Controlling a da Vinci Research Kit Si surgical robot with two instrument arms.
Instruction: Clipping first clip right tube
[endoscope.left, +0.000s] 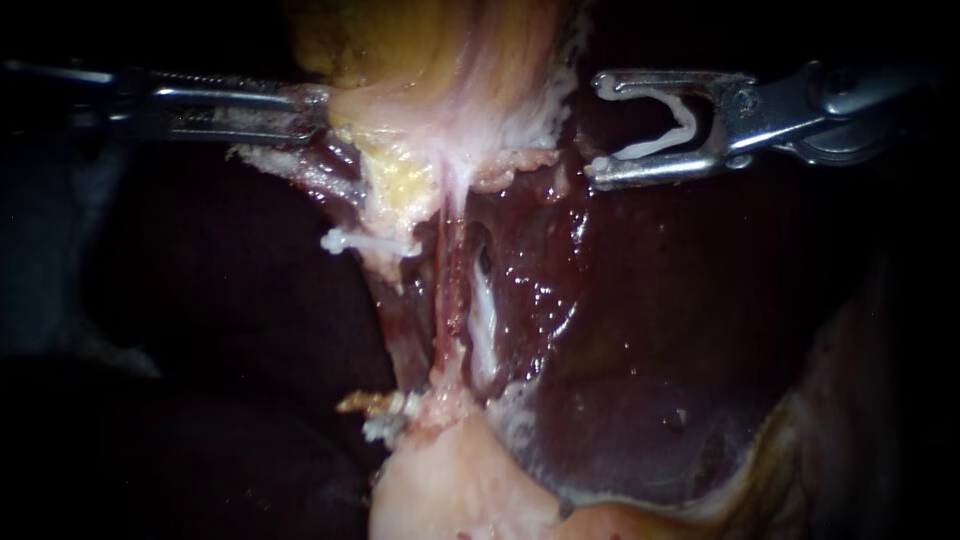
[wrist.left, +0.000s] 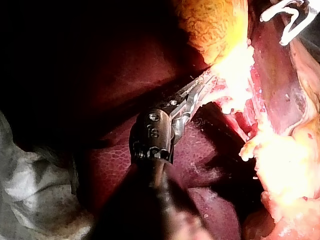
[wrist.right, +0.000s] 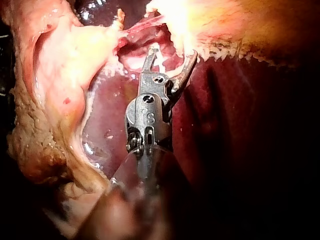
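White clip (endoscope.left: 688, 122) sits gripped between the wide-set jaws of the right instrument (endoscope.left: 597, 128), well apart from the right tube (endoscope.left: 452, 290) and not yet around it, while the left instrument (endoscope.left: 318, 108) clamps the gallbladder (endoscope.left: 440, 60), likely keeping that tube taut for clipping.

Looking for lettering now: a brand mark to read in both wrist views. Just a small stamped mark on the wrist housing (wrist.left: 153, 131) of the left instrument (wrist.left: 202, 86), another on the wrist housing (wrist.right: 148, 118) of the right instrument (wrist.right: 172, 54), both reading IS.
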